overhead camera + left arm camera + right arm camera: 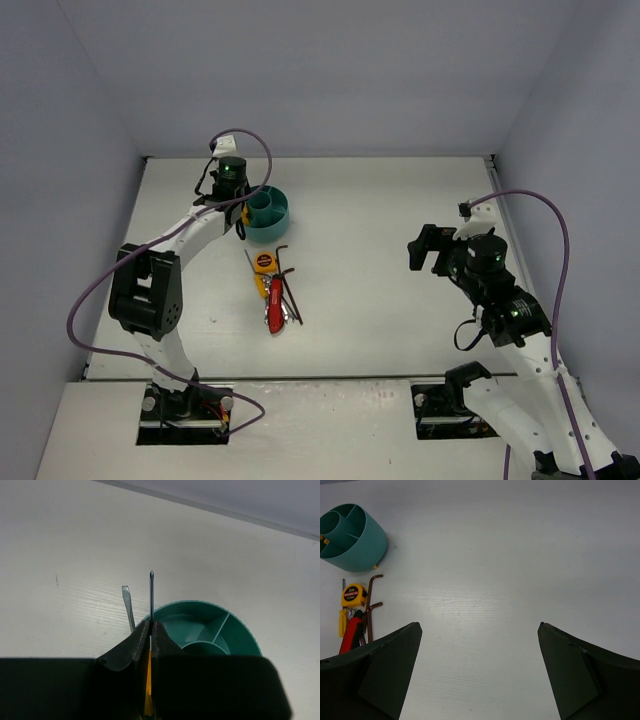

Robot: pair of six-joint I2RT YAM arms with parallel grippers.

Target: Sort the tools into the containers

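Note:
My left gripper (pixel 238 208) (pixel 151 623) is shut on a yellow-handled screwdriver (pixel 151 592) at the left rim of the teal organiser (pixel 268 215) (pixel 220 627). Its tip points away past my fingers. A second, flat-bladed screwdriver shaft (pixel 128 607) sticks up beside it, with its lower end hidden behind my finger. The other tools lie in front of the organiser: a yellow tape measure (pixel 263 262) (pixel 353 595), a red-handled tool (pixel 273 305) (pixel 351 635), brown hex keys (pixel 290 285) (pixel 372 597) and a yellow screwdriver (pixel 342 622). My right gripper (pixel 425 248) (pixel 480 625) is open and empty, far to the right.
The organiser (pixel 352 537) stands near the table's back left. Grey walls close the table at the back and on both sides. Bare white tabletop (pixel 380 240) lies between the tool pile and my right arm.

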